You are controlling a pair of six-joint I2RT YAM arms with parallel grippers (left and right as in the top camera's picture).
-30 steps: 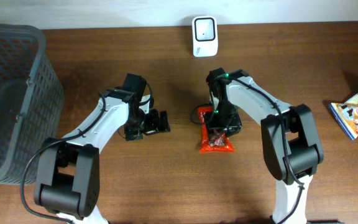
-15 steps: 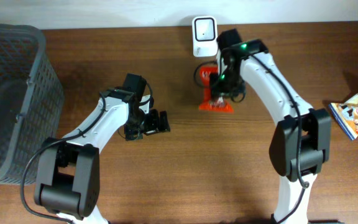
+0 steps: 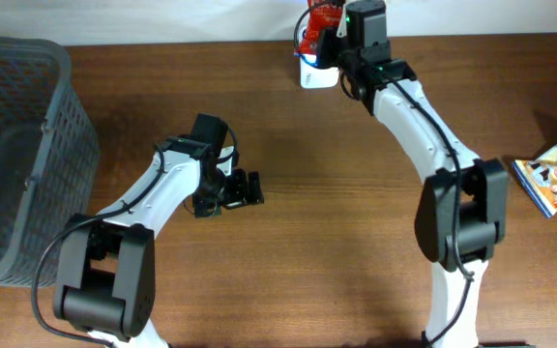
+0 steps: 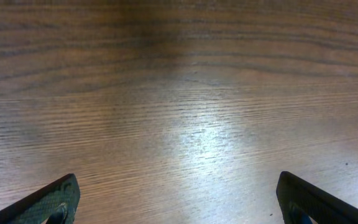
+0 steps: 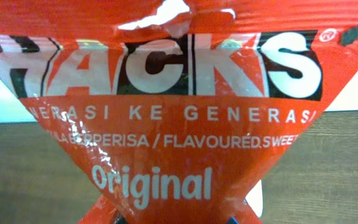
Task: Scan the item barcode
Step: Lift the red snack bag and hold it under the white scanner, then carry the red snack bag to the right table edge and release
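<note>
sweets packet (image 3: 317,21) at scanner (image 3: 311,75)
r pincer (image 3: 333,31) clamped on packet, scanner just beside it; l pincer (image 3: 250,188) spread wide, holds nothing, worktop (image 4: 185,112) below.

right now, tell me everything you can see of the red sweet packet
The red packet is glossy, crinkled plastic film. It is printed with HACKS in white block letters edged in black, a line of small white text that includes FLAVOURED SWEET, and Original below that. The right hand is shut on it and holds it raised over the white scanner. In the wrist view it narrows toward the grip. No barcode shows on this face, and I cannot tell whether it touches the scanner.
</note>
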